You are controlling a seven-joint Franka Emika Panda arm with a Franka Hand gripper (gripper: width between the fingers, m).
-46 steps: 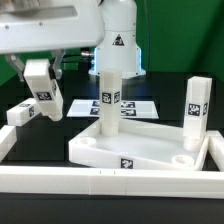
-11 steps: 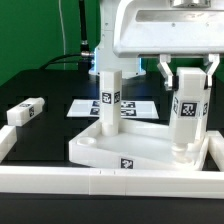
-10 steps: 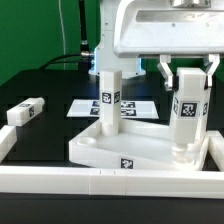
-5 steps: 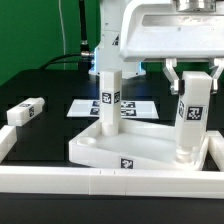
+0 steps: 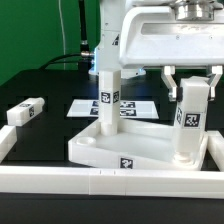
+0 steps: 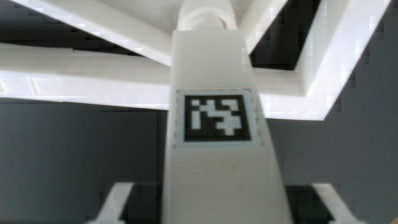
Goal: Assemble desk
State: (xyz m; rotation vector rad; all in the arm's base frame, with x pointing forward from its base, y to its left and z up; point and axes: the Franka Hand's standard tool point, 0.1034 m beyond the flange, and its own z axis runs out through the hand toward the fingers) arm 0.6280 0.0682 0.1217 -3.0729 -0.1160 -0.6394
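The white tabletop point(image 5: 140, 148) lies tray-side up in the middle. One white tagged leg point(image 5: 108, 98) stands upright in its far corner on the exterior view's left. A second leg point(image 5: 187, 122) is upright at the near corner on the right. My gripper point(image 5: 193, 90) is over this leg, one finger on each side of its top. In the wrist view the leg point(image 6: 217, 110) runs between my fingers point(image 6: 116, 203), and my gripper point(image 6: 217, 208) is closed on it. A third leg point(image 5: 25, 110) lies on the table at the left.
The marker board point(image 5: 138, 106) lies flat behind the tabletop. A long white border rail point(image 5: 90, 180) runs along the front and turns up the left side point(image 5: 8, 142). The arm's base stands at the back.
4.6 s ago my gripper was at the left by the lying leg and already held the leg it holds now. Over the last second my gripper has moved slightly down, lowering the leg.
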